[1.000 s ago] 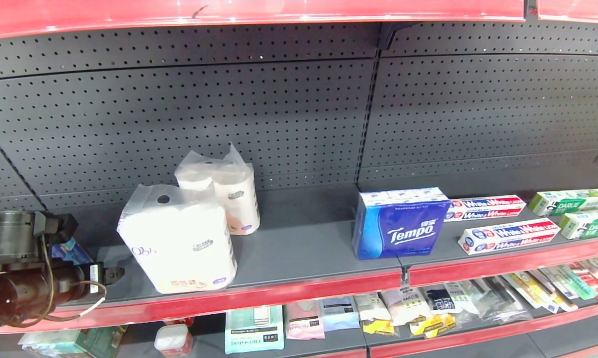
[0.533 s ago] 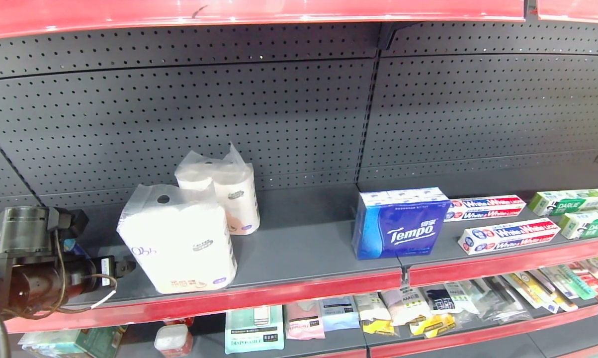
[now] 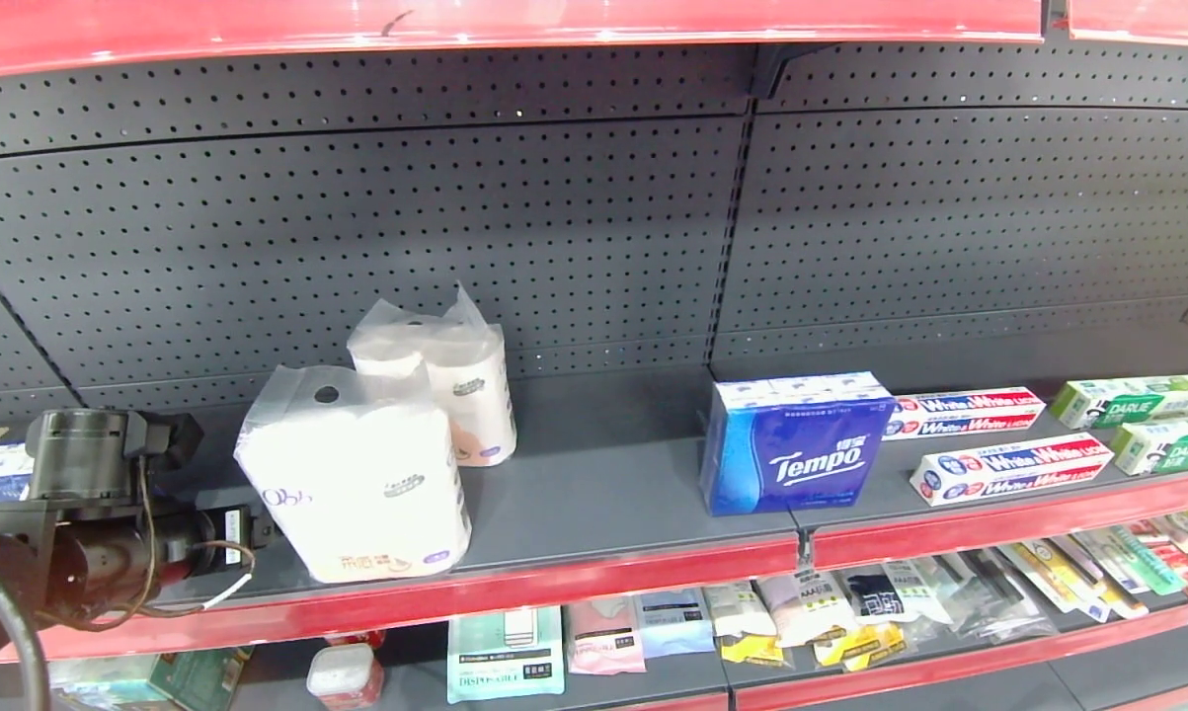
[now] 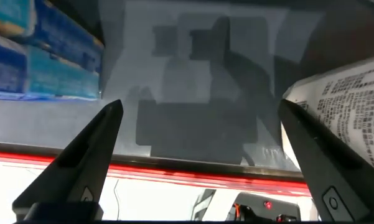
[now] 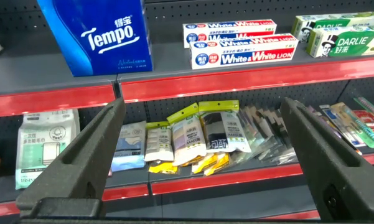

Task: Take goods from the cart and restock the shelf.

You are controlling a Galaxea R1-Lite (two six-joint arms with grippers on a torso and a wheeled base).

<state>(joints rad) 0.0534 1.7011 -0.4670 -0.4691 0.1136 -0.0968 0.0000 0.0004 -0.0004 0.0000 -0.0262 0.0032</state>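
Note:
A white toilet-paper pack (image 3: 356,484) stands at the front of the grey shelf (image 3: 603,484), with a second roll pack (image 3: 460,380) behind it. My left gripper (image 3: 256,528) sits over the shelf's front edge, right beside the front pack's left side. In the left wrist view the left gripper (image 4: 199,109) is open with bare shelf between its fingers, and the pack's printed side (image 4: 348,118) lies against one finger. My right gripper (image 5: 204,102) is open and holds nothing, hanging in front of the shelves below the blue tissue pack (image 5: 102,34).
The blue tissue pack (image 3: 796,444) and toothpaste boxes (image 3: 1008,464) fill the shelf's right part. Blue packets (image 4: 40,59) lie on the shelf left of my left arm. Sachets (image 5: 193,134) hang on the lower shelf. Perforated back panel (image 3: 594,227) behind.
My left arm has slid right along the shelf's front edge, closing up to the front toilet-paper pack. The pack has barely shifted. The other goods have kept still.

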